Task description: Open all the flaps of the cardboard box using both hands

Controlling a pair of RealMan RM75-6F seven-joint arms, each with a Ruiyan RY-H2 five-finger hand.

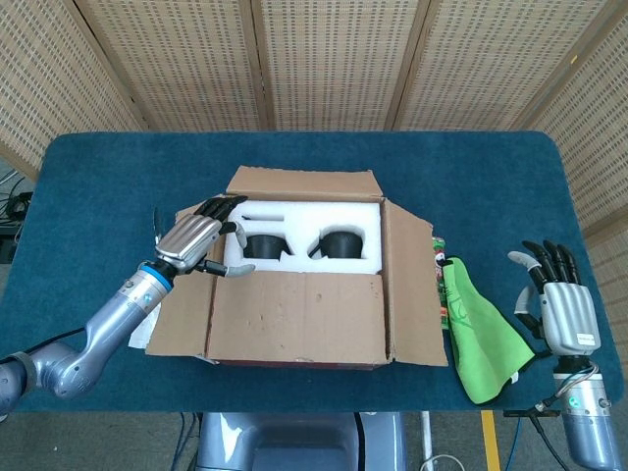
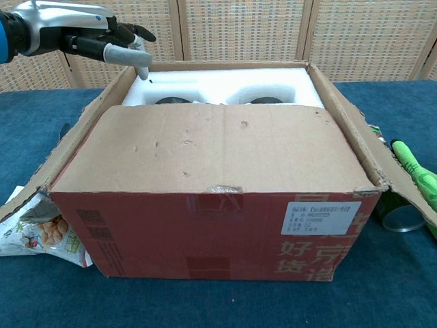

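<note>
The cardboard box (image 1: 294, 324) stands mid-table. Its back flap (image 1: 304, 183) is folded up and back, and the left flap (image 1: 186, 294) and right flap (image 1: 412, 285) are spread outward. The front flap (image 2: 212, 147) lies flat over the front half of the box. Behind it shows white foam (image 1: 304, 221) holding two black round parts. My left hand (image 1: 199, 242) hovers palm down over the box's left edge, fingers stretched out and holding nothing; the chest view shows this left hand (image 2: 89, 37) above the rear left corner. My right hand (image 1: 564, 306) is held level, pointing forward with its fingers apart, far right of the box.
A green cloth (image 1: 481, 334) and a can (image 2: 399, 215) lie just right of the box, between it and my right hand. A snack bag (image 2: 34, 229) sticks out from under the left flap. Wicker screens stand behind the blue table (image 1: 88, 186).
</note>
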